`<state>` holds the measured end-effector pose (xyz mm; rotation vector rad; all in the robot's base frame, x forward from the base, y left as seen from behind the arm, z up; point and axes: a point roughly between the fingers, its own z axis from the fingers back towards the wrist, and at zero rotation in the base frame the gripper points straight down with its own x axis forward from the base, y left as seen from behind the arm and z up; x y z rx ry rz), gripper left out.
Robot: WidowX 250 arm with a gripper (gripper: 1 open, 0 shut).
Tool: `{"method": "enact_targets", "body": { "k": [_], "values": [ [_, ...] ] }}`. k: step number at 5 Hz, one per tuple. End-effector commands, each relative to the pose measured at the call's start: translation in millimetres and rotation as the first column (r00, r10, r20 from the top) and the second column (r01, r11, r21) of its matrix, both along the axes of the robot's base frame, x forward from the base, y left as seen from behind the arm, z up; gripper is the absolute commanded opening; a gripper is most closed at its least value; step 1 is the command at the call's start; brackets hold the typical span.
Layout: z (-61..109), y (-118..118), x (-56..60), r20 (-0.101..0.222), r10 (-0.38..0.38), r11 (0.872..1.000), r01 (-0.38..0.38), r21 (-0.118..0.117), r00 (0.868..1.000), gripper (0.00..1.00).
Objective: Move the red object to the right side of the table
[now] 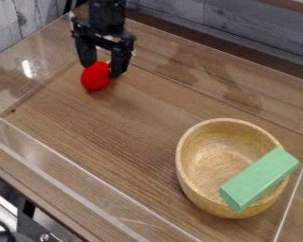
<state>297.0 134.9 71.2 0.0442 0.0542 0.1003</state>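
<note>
The gripper (103, 60) hangs over the red object (96, 78), its jaws spread wide and gripping nothing. The strawberry toy lies on the table (116, 142) at the far left (well apart from the wooden bowl (204, 161) holding a green block (259, 178)).

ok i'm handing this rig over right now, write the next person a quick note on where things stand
Gripper: open, pointing down over the red object, fingers either side of it, nothing held.
Red object: on the table, far left side.
Wooden bowl: right side, with the green block leaning in it.
Done: gripper lined up over the toy.
Left: close on it, lift, carry to the right side, set down.
</note>
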Motion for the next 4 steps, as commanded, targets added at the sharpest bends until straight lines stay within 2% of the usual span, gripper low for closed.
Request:
{"method": "enact_targets", "body": {
  "k": [1,4],
  "values": [
    [10.0,16.2,15.8,0.074,0.023,0.999,-0.026,0.044,0.997,1.0],
    [-10.8,33.9,31.6,0.085,0.063,0.995,-0.069,0.072,0.994,1.0]
  ]
}}
